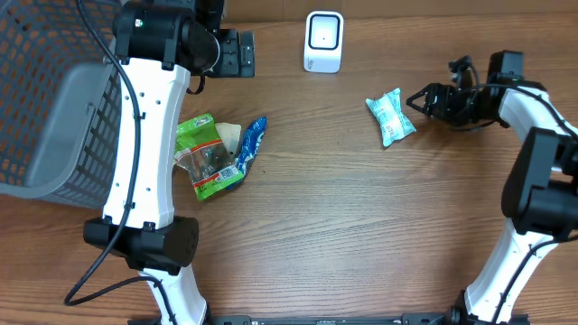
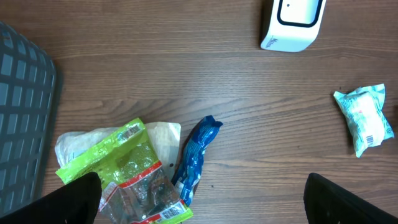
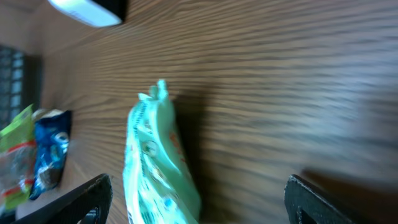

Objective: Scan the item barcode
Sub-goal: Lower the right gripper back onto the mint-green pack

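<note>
While the mint-green packet (image 1: pixel 391 117) lies loose on the worktop (image 1: pixel 361 235), nothing has yet been shown to the white scanner (image 1: pixel 323 41), which stands at the far edge, well apart and to the packet's left. The right pincer (image 1: pixel 415 100) sits just right of the packet with its jaws spread wide, gripping nothing; whether a fingertip touches the film I cannot tell. The left pincer (image 2: pixel 203 186) hangs open and empty too, above the heap near the grey mesh basket (image 1: pixel 54 108).

My worry is the pick-up. That packet is a puffy little pillow of glossy film with crimped, frilled ends — slippery stuff. If the jaws close off-centre, it could squirt sideways across the smooth wood grain instead of lifting. A hard squeeze could crease the film, and a wrinkled barcode reads badly. From the left wrist view a small barcode shows on the packet's upper face near one end, so a finger landing there would hide it. A careless turn of the wrist could also present the wrong face to the scanner's dark window.

Over on the left, a green packet (image 1: pixel 200 144), a twisted blue one (image 1: pixel 252 143) and a pale one (image 2: pixel 163 134) overlap in a crinkly pile — soft, shiny and easy to snag together.
</note>
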